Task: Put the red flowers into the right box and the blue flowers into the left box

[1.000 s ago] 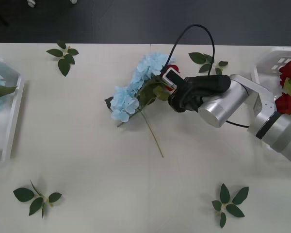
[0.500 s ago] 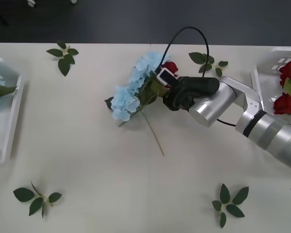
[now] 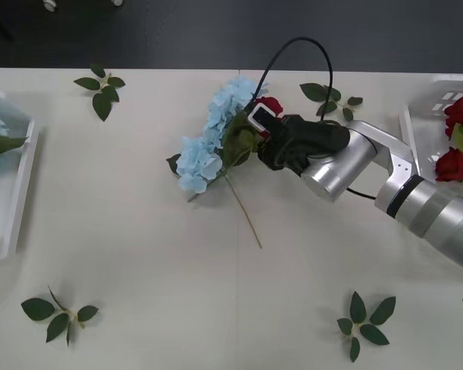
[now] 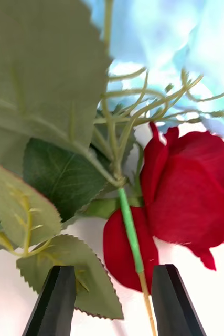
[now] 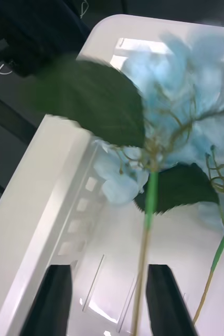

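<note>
The right gripper (image 3: 256,128) reaches to the middle of the cream table (image 3: 139,262), its black fingers (image 4: 56,307) spread apart and holding nothing; a thin green stem (image 4: 130,231) passes between them, untouched. Just beyond lies one deep-red artificial rose (image 3: 270,105) beside a heap of pale sky-blue hydrangea clusters (image 3: 212,135) with dark leaves. The white translucent right box (image 3: 428,116) at the table's right edge holds two more red roses (image 3: 457,139). The left gripper (image 5: 109,302) hangs over the white translucent left box (image 3: 15,193), fingers parted around a hydrangea stem (image 5: 146,236) without gripping it; two stems of blue blooms lie there. Four flowerless green leaf sprigs (image 3: 102,86) lie scattered on the table
</note>
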You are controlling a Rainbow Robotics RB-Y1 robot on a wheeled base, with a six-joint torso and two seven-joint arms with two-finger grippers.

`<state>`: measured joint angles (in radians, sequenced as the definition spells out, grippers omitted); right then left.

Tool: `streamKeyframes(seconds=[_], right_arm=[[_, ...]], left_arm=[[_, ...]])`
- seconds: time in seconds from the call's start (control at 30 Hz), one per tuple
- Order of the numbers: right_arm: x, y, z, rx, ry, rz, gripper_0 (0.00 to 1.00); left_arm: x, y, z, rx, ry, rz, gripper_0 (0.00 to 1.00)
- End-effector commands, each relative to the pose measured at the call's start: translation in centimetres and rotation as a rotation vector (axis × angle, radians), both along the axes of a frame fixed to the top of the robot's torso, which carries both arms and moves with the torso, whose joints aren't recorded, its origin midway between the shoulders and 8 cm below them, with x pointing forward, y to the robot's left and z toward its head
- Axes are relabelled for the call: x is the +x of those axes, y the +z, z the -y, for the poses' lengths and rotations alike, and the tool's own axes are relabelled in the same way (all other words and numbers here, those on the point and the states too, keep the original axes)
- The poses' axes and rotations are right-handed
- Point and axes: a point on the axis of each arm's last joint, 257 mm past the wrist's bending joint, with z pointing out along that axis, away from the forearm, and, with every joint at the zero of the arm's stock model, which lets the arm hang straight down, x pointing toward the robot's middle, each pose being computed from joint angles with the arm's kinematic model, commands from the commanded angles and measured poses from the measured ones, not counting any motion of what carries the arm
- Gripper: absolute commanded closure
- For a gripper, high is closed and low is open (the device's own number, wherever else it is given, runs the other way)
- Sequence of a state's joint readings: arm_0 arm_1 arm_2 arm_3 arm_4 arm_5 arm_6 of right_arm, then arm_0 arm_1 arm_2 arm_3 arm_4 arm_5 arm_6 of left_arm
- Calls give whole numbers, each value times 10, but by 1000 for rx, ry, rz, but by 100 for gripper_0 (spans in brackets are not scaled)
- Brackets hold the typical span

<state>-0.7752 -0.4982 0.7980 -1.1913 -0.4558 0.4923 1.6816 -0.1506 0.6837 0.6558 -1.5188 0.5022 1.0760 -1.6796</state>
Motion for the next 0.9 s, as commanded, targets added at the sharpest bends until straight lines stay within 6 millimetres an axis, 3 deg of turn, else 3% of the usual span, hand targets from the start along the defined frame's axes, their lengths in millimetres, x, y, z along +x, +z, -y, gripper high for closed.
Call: streamKeyframes(seconds=[0.03, 0.17, 0.47, 0.63, 0.9], right_arm=[[10, 22, -2, 20, -8, 41, 58], [12, 23, 5, 16, -21, 48, 58], [16, 20, 20, 14, -51, 43, 58], [16, 19, 23, 26, -60, 31, 58], [16, 11, 30, 27, -77, 9, 58]], left_arm=[[17, 28, 8, 42, -34, 37, 25], [22, 29, 17, 41, -59, 39, 19], [21, 42, 64, 22, -157, -15, 9], [15, 50, 106, -10, -254, -50, 7], [4, 37, 176, -1, -431, -151, 6]])
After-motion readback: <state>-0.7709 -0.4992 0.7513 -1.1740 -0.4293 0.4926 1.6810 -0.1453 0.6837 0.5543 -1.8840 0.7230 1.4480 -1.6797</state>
